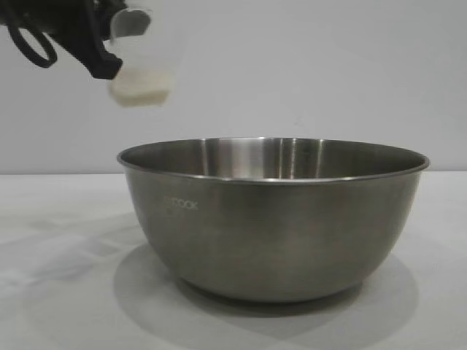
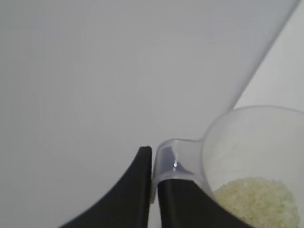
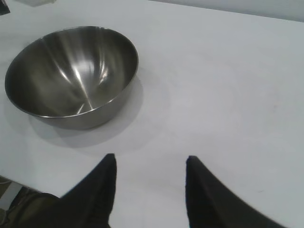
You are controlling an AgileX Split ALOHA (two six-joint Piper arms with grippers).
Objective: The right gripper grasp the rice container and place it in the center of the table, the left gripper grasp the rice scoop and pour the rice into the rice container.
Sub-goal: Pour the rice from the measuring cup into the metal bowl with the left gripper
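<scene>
Overhead, left pincer (image 2: 151, 190) clamps translucent rice scoop (image 1: 140, 62); right pincer (image 3: 149, 190) gapes beside steel rice container (image 3: 71, 76).

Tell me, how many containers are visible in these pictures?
2. The rice container stands on the table. The rice scoop, holding rice, is in the left gripper above it.

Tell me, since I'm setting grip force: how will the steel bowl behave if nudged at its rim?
The bowl looks rigid, so it shouldn't flex. Its rounded underside narrows to a small base, so a rim push may rock it. The smooth metal on the white table probably slides easily.
</scene>
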